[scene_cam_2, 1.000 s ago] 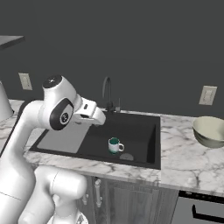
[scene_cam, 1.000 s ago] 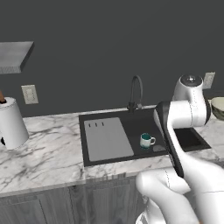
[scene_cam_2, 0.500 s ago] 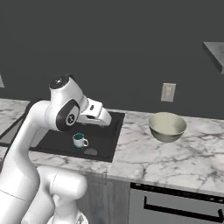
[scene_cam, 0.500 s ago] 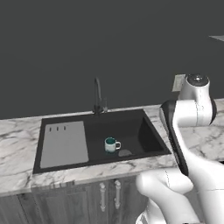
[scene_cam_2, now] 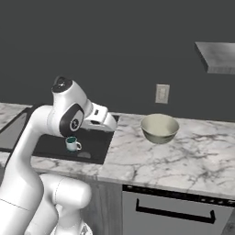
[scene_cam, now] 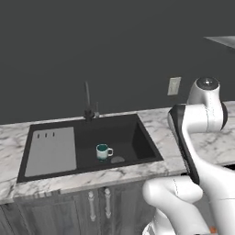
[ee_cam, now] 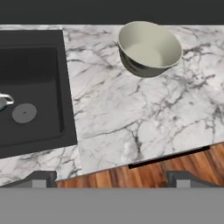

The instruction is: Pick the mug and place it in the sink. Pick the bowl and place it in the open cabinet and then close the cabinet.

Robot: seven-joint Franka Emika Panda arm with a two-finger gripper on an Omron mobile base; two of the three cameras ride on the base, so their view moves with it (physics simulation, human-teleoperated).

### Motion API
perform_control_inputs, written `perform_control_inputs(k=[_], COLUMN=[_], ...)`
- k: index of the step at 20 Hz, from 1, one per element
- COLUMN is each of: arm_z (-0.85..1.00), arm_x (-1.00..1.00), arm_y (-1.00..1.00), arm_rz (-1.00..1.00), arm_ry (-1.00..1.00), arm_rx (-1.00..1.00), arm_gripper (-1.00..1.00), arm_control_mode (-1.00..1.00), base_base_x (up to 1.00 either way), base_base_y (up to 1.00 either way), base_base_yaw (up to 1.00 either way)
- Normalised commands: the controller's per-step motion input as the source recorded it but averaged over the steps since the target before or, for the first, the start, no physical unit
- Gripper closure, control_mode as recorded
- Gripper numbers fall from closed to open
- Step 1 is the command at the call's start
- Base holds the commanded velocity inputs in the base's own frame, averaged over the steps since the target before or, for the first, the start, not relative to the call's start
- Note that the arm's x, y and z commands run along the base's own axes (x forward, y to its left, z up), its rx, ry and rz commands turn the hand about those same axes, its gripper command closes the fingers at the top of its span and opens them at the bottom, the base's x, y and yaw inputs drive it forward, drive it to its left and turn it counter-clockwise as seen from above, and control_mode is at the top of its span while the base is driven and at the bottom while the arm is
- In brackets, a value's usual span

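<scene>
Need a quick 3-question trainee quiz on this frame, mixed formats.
1. True or false: the mug stands upright inside the sink.
2. The bowl rests on: A) the drainboard B) the marble counter C) the cabinet shelf.
3. Fill in: the claw holds ____.

Key: 1 true; 2 B; 3 nothing, its fingertips are spread wide with only counter edge and floor between them.
</scene>
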Motion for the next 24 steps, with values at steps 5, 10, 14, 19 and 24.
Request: perform_control_inputs(k=[5, 10, 14, 19, 24], arm_z=[0.0, 0.0, 0.0, 0.0, 0.0], arm_x=[0.0, 0.0, 0.0, 0.0, 0.0], arm_y=[0.0, 0.0, 0.0, 0.0, 0.0], arm_rz=[0.0, 0.0, 0.0, 0.0, 0.0], arm_ry=[0.0, 0.0, 0.0, 0.0, 0.0], arm_rx=[0.0, 0.0, 0.0, 0.0, 0.0], arm_gripper=[-1.0, -1.0, -1.0, -1.0, -1.0], arm_control_mode=[1.0, 1.0, 1.0, 1.0, 1.0], base_base_x=[-0.12, 0.0, 0.0, 0.0, 0.0], base_base_y=[-0.4, -0.57, -0.55, -0.46, -0.41], base_base_yaw=[-0.1, -0.1, -0.08, -0.05, -0.04])
